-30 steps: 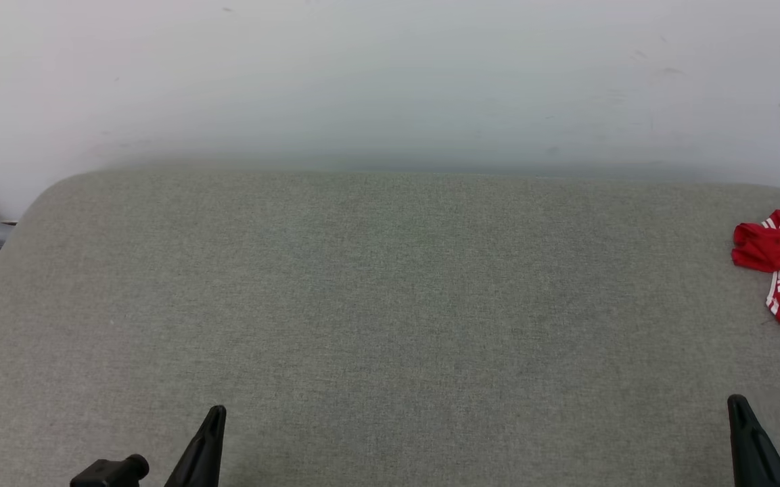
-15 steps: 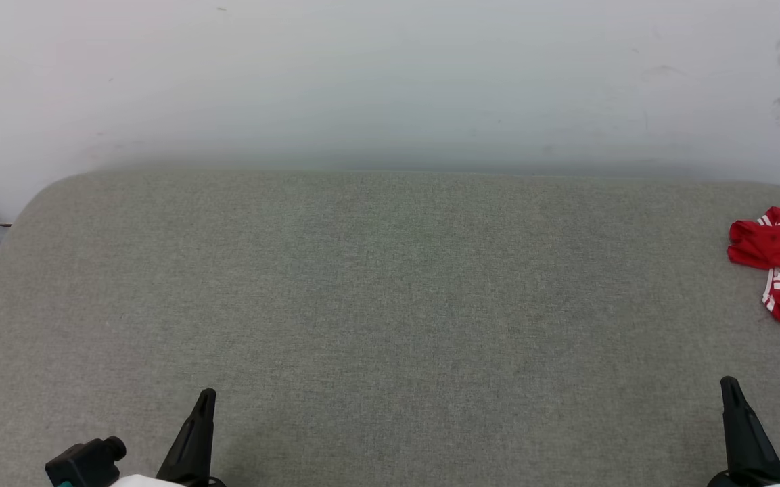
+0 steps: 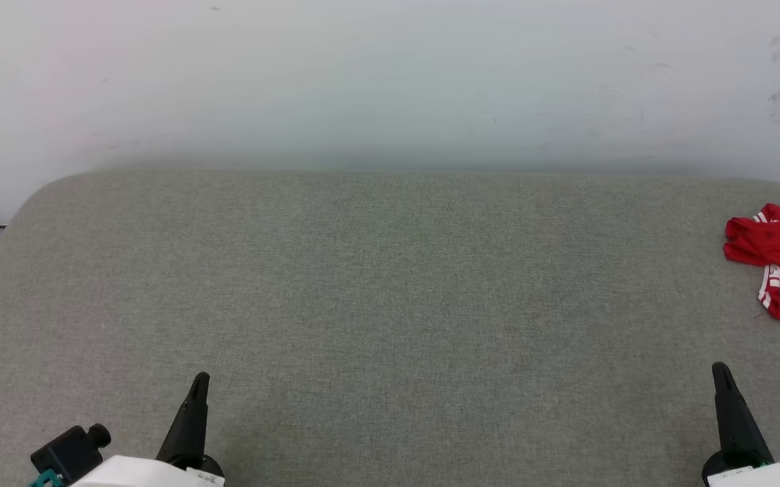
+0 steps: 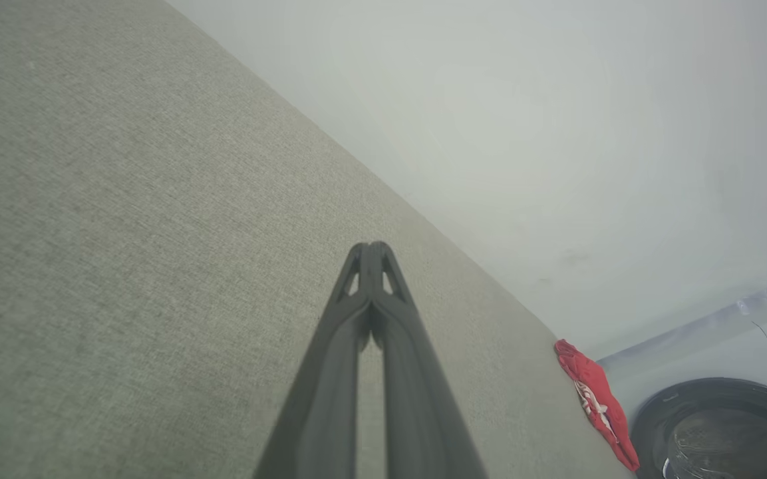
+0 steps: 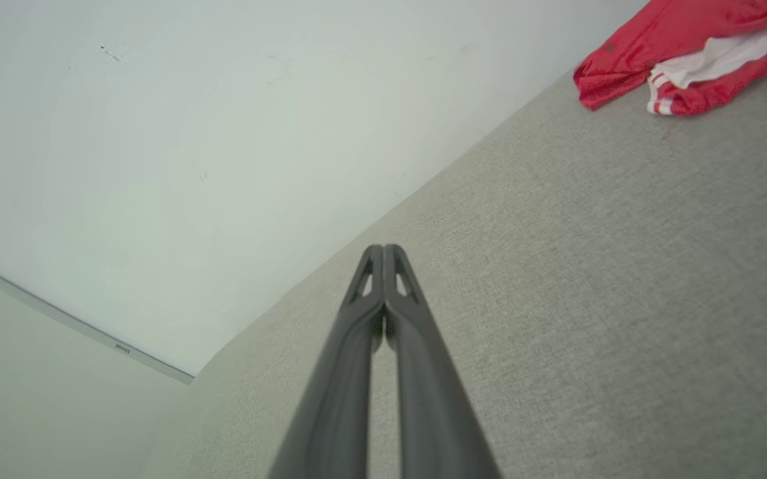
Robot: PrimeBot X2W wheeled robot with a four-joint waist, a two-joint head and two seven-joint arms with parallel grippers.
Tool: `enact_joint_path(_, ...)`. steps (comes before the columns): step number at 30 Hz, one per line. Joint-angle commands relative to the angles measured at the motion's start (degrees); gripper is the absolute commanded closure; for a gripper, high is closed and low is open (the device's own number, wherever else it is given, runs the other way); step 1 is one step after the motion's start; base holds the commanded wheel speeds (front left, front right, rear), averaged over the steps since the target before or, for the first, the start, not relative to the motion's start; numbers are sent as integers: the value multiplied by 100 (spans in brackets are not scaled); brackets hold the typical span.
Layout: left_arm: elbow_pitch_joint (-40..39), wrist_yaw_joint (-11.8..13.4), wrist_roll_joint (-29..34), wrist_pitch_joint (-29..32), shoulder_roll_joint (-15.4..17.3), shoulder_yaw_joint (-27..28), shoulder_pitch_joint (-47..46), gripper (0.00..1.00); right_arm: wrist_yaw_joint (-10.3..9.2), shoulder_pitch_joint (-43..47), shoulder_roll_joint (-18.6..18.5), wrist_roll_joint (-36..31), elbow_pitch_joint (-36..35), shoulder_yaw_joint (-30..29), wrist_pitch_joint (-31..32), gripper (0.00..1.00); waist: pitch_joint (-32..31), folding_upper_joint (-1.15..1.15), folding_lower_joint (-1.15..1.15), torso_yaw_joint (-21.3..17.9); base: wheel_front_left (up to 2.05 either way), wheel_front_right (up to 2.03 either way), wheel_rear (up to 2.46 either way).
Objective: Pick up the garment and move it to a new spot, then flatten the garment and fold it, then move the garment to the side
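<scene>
Fabric, grey and coarsely woven, covers the round-cornered table (image 3: 390,284) in the head view; the crumpled red garment (image 3: 775,247), with white striped trim, lies on it ahead and right of the right jaws. Left wrist view: slim tapered left jaws clenched, empty. Right wrist view: right jaws clenched, empty, garment ahead-right.

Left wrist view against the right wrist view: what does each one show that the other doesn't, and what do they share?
Left wrist alone: the shut left gripper, a dark round object at lower right. Right wrist alone: the shut right gripper, a thin grey strip low on the wall. Both: the crumpled red garment, the grey fabric surface, the white wall.
</scene>
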Motion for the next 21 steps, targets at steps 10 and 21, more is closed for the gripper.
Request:
enact_joint_path(10,77,0,-816,193,-78,150,-308,100,-1,-359,44,872,148,24,208,100,10,0,-1,-34,0,0,0)
enact_joint_path(21,190,0,-1479,367,-164,266,-474,100,-2,-571,84,1578,316,44,387,100,20,0,-1,-69,0,0,0)
